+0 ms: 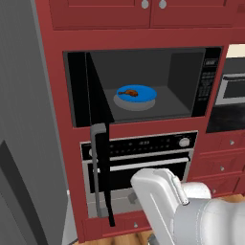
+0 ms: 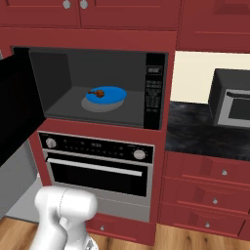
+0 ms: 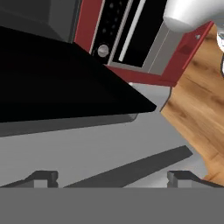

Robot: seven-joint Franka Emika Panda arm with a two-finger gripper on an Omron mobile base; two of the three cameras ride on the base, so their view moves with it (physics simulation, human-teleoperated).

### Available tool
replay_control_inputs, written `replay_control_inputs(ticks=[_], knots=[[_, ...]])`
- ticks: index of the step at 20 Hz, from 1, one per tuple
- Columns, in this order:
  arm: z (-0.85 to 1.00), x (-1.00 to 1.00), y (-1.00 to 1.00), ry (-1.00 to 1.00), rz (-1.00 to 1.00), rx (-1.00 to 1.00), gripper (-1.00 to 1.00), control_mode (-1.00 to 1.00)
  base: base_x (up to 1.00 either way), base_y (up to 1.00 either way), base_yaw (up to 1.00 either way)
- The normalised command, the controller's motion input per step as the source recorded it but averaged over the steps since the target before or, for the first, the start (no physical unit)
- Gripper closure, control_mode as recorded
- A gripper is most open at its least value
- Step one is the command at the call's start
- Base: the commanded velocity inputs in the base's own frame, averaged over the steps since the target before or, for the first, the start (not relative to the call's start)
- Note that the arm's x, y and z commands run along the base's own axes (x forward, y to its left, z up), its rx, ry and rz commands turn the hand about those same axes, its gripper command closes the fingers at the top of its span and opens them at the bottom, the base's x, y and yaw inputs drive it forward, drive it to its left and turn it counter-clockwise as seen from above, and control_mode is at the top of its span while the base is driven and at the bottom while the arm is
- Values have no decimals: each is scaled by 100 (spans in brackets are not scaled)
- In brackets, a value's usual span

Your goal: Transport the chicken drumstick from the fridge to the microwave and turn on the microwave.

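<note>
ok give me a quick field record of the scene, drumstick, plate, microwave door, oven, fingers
chicken drumstick: lying on the blue plate inside the microwave
microwave door: swung wide open to the left, grey handle toward the robot
oven: directly below the microwave, door shut
button panel: right side of the microwave front
fingers: spread apart, nothing between them, beside the dark open door
task stage: drumstick delivered; door not yet closed
</note>
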Motion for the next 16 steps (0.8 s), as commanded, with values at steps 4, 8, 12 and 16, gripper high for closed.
replay_control_inputs(ticks=[4, 8, 12, 16], knots=[[-19, 15, 2, 0, -2, 1, -100, -100, 0, 0, 0], [-16, 21, 0, 0, 0, 0, -100, -100, 0, 0, 0], [-19, 25, 0, 0, 0, 0, -100, -100, 0, 0, 0], [-23, 19, 12, -3, 0, 0, -100, -100, 0, 0, 0]])
